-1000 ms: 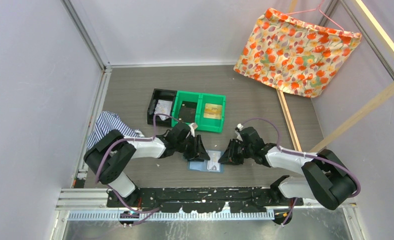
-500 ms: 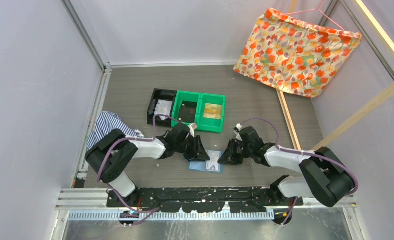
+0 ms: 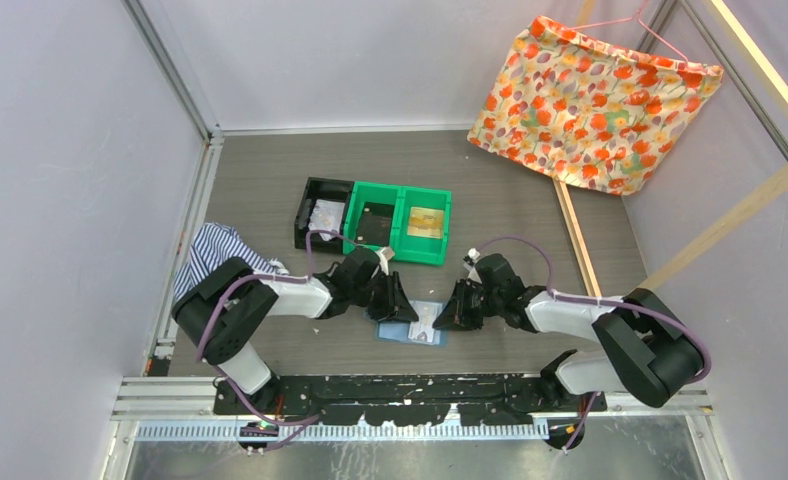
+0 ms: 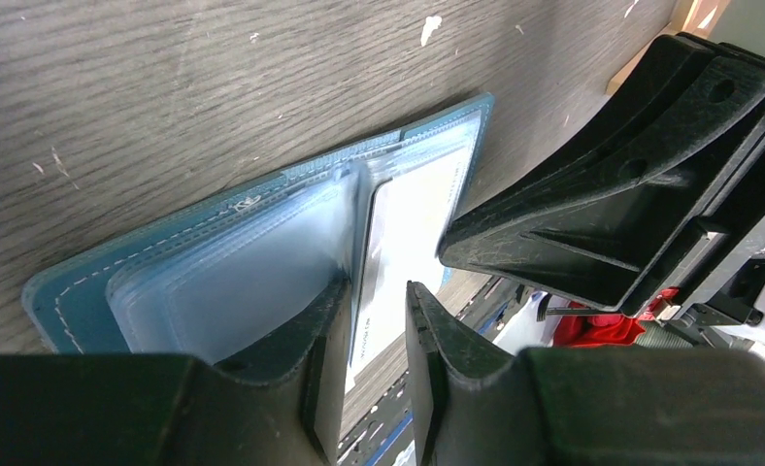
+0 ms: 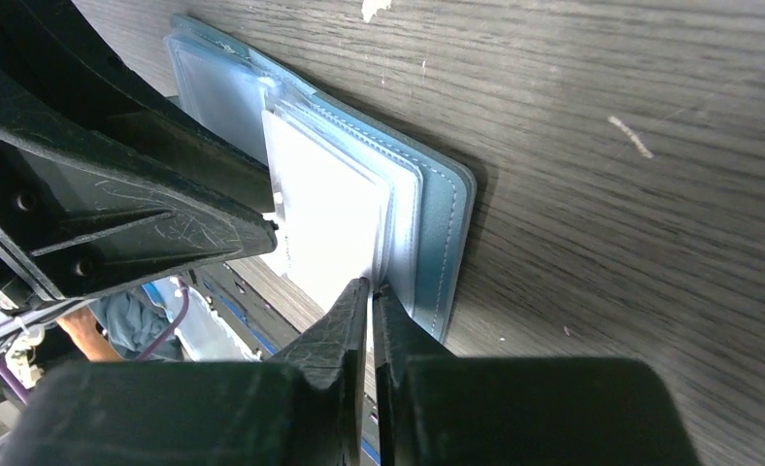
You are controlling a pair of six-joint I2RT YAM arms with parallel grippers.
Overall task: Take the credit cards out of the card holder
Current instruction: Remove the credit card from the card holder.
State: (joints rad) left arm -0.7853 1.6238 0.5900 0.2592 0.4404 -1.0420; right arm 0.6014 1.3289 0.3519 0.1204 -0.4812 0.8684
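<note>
The teal card holder point(image 3: 413, 325) lies open and flat on the table between my two grippers. It also shows in the left wrist view point(image 4: 214, 282) and the right wrist view point(image 5: 439, 218). A whitish card point(image 5: 325, 218) lies on its right half and sticks out past the near edge; it also shows in the left wrist view point(image 4: 408, 233). My left gripper point(image 4: 379, 291) is slightly open, one finger pressing on the clear sleeves of the left half. My right gripper point(image 5: 371, 286) is shut on the whitish card's near corner. The dark card is hidden.
Two green bins point(image 3: 400, 222) and a black bin point(image 3: 322, 212) stand just behind the holder. A striped cloth point(image 3: 210, 255) lies at the left. A floral cloth point(image 3: 590, 100) hangs at the back right beside a wooden strip point(image 3: 575, 240).
My right gripper has crept slightly left onto the holder's right edge. The left gripper and the holder have stayed in place.
</note>
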